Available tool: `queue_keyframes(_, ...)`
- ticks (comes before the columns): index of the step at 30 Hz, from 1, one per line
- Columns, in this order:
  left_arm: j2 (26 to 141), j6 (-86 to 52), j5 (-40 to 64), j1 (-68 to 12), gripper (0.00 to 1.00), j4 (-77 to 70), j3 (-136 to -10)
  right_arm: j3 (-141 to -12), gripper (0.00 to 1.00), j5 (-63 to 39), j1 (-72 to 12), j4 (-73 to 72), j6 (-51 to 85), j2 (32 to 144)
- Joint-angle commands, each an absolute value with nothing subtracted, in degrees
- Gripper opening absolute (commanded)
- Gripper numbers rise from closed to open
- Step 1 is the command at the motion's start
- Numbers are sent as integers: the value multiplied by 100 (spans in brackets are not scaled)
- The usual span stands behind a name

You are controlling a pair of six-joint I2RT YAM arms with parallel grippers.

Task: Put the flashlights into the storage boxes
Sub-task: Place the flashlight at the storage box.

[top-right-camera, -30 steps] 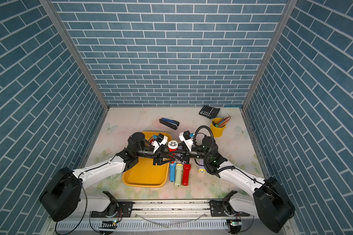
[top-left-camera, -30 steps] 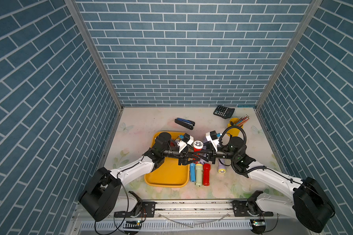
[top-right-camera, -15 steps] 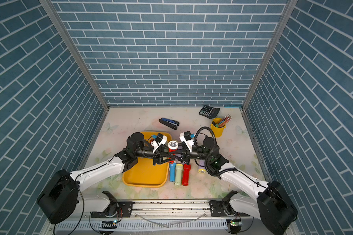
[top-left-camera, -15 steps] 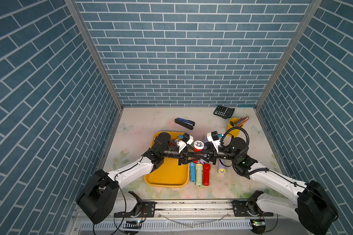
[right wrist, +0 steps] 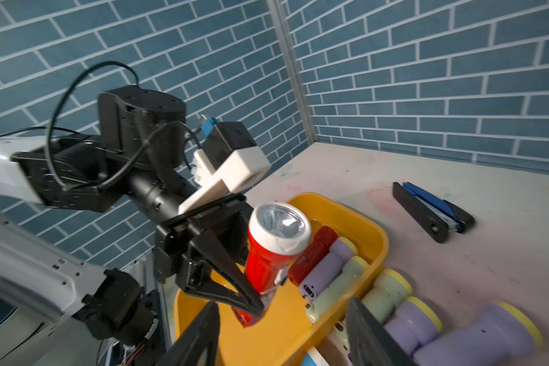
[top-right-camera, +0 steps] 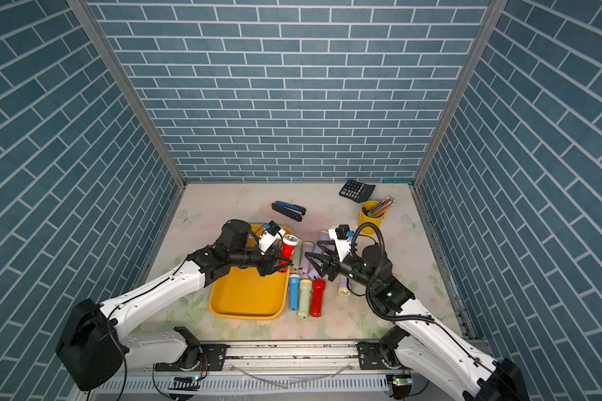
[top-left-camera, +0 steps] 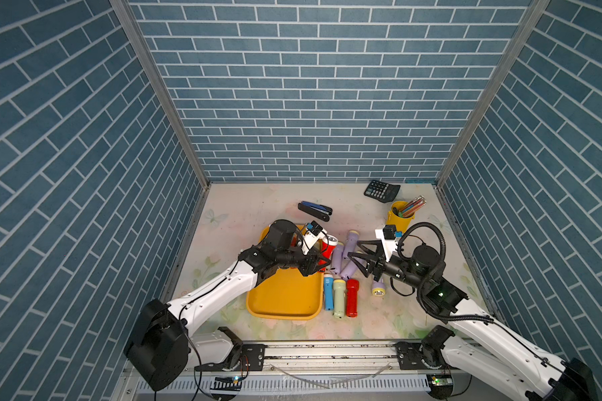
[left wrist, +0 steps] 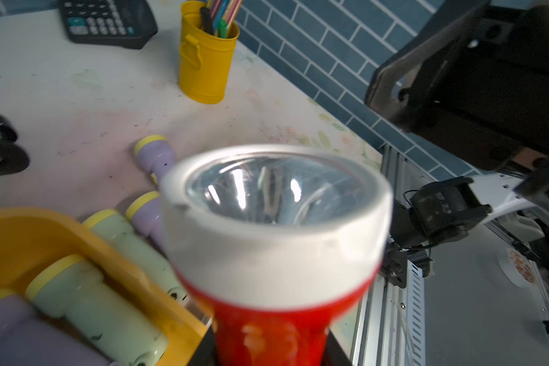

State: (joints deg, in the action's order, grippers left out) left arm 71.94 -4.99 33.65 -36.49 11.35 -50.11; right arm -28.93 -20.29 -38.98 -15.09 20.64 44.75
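Left tool (right wrist: 265, 294) clamps glossy red cylindrical flashlight (right wrist: 267, 258).

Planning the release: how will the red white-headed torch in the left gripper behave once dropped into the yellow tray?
The red torch looks like rigid plastic, so it probably won't flex. Being round, it will likely roll across the bare floor of the yellow tray. Its glossy shell might slip in the left gripper.
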Motion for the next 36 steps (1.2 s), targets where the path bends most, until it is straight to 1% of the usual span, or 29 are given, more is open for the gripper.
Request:
queue_keyframes(1, 7166, -732, 2296, -3548, 21, 2610, -5362, -2718, 65, -1027, -3884, -927, 2098, 4171)
queue_keyframes(4, 7258, -954, 1867, -3447, 21, 3183, -5563, -2762, 65, -818, -3884, -719, 2118, 4079)
queue_keyframes(10, 7445, -1380, 1233, -3114, 22, 3751, -5772, -2921, 65, -868, -3885, -372, 2196, 4375)
queue_keyframes(20, 8115, -1640, 946, -2339, 23, 3873, -5972, -3121, 65, -1063, -3890, -300, 2276, 4961)
queue_keyframes(24, 8364, -1609, 714, -2183, 25, 3803, -6055, -3168, 65, -1098, -3884, -272, 2283, 5114)
queue_keyframes(28, 8703, -1678, 956, -2024, 28, 3717, -6170, -3168, 65, -1103, -3885, -246, 2285, 5192)
queue_keyframes(36, 9290, -2006, 1216, -2021, 30, 3450, -6406, -3184, 64, -1078, -3883, -73, 2260, 5201)
